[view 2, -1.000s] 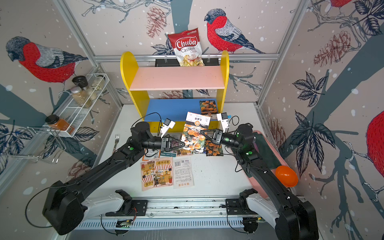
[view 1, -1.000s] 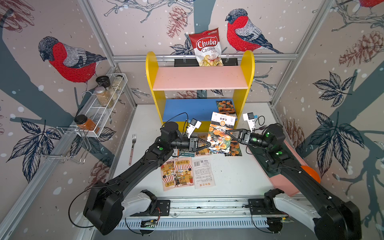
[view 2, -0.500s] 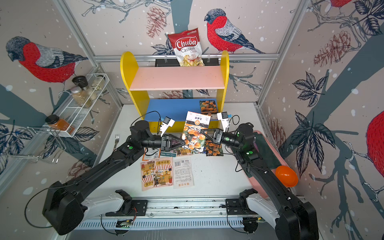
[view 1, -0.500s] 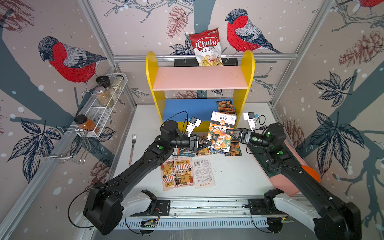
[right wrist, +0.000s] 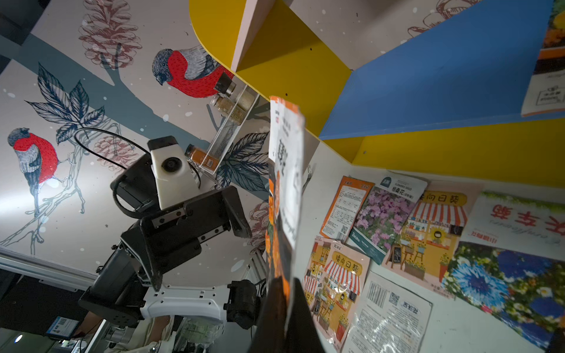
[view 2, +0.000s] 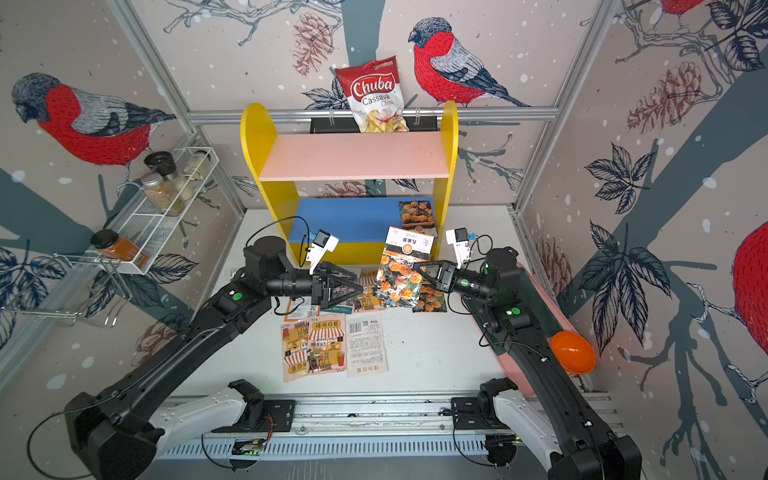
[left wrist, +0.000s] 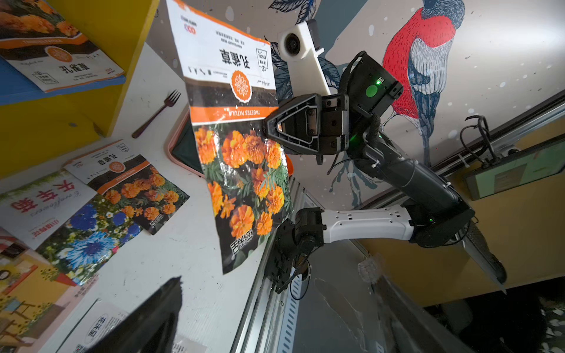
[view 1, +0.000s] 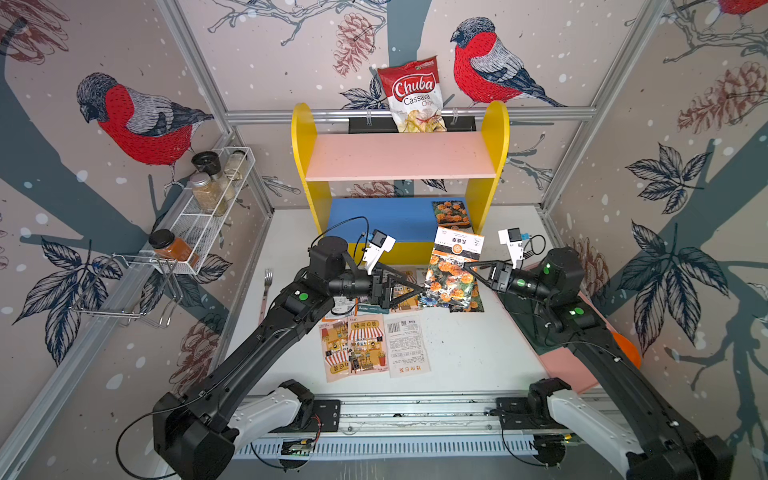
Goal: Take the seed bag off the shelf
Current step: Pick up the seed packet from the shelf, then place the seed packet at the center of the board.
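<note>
A: Top views first. Where is the seed bag (view 1: 452, 276)?

B: Off the shelf (view 1: 399, 164), hanging upright at mid-frame in front of its yellow base, above the desk (view 1: 469, 345). The right gripper (view 1: 468, 266) is clenched on its right edge. The bag is glossy, crinkled film, with orange marigolds below a white band.

A: And the left gripper (view 1: 419, 287)?

B: Its black triangular fingers point at the bag's lower left edge. In both top views I cannot tell whether they touch. A second marigold bag (view 2: 417, 216) lies flat at the right end of the blue lower board.

A: Anything cut off?

B: The right arm covers most of a pink-rimmed tray (view 1: 569, 368) and part of an orange bowl (view 1: 627, 349).

A: The left wrist view?

B: The bag fills the centre with its print upside down. The right gripper (left wrist: 267, 128) pinches it at mid-height, jaws flat together on the film. Both left fingers show, dark blurs at the bottom left and bottom right, clear of the bag. A fork (left wrist: 157, 113) lies on the desk at upper left.

A: The right wrist view?

B: The bag is edge-on, a thin curled strip down the middle, and its print hardly reads. The right gripper's own fingers are a black blur at the bottom edge. Left of centre, the left gripper stands with its jaws spread wide and nothing between them. Flat printed packets (right wrist: 428, 232) overlap on the desk at right.
</note>
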You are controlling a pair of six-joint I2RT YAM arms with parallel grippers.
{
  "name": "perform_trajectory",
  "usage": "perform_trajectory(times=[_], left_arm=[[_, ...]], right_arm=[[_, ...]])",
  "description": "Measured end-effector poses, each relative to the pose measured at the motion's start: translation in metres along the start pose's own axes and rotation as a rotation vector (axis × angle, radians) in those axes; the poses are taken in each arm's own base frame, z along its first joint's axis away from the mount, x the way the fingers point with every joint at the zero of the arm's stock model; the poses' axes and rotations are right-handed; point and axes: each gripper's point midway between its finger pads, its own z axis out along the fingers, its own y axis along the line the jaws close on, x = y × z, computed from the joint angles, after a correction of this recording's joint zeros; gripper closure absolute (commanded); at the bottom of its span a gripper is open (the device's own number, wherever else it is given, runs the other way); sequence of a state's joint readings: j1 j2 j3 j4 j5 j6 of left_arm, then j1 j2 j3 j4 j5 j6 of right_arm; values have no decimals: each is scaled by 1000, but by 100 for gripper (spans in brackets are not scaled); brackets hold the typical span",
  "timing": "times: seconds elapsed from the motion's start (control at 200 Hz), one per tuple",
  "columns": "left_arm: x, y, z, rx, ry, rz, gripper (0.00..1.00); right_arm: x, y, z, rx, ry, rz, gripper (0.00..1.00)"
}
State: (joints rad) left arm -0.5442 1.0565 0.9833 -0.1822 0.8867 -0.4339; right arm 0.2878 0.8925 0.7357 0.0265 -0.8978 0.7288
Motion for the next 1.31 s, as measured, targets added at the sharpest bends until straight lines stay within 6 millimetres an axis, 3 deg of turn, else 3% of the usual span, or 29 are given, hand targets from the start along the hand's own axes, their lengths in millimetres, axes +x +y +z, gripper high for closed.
perform_trajectory(times=[0.18, 0.335, 0.57, 0.95, 1.306], left_arm=[[-5, -9, -21, -99, -35, 83, 2], [-7, -13, -38, -181, -74, 134, 2], [-2, -16, -52, -237, -94, 156, 3], [8, -3, -52, -273, -91, 137, 3], [16, 5, -49, -278, -79, 117, 3]], right_arm=[[41, -19, 5, 76, 118, 60, 100], [90, -48, 12, 174, 242, 120, 100], [138, -93, 9, 313, 332, 203, 100], [179, -131, 16, 411, 470, 247, 100], [190, -146, 28, 420, 507, 256, 100]])
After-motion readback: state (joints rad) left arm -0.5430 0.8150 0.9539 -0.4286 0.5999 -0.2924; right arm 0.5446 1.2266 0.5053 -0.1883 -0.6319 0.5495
